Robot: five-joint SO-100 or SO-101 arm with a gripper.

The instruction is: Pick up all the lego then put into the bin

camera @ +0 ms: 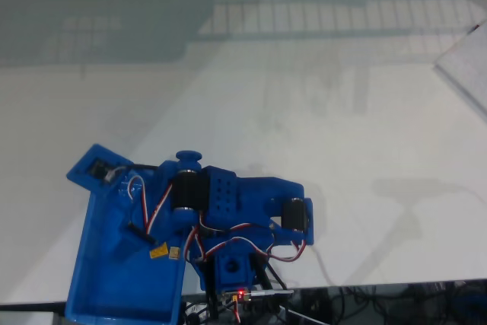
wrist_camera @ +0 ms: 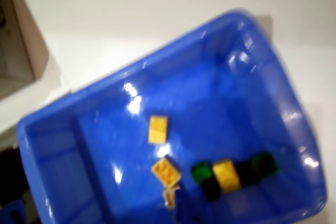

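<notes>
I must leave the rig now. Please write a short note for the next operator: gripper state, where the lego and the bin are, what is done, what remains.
Gripper: over the bin; only a tip is seen at the bottom edge of the wrist view, open or shut cannot be told.
Lego: several bricks lie inside the bin, yellow, green and dark.
Done: those bricks are binned.
Left: in the fixed view no brick shows on the white table; check behind the arm before stopping.

table [camera: 319,112]: white, glossy | reflection: gridded window light at far edge
</notes>
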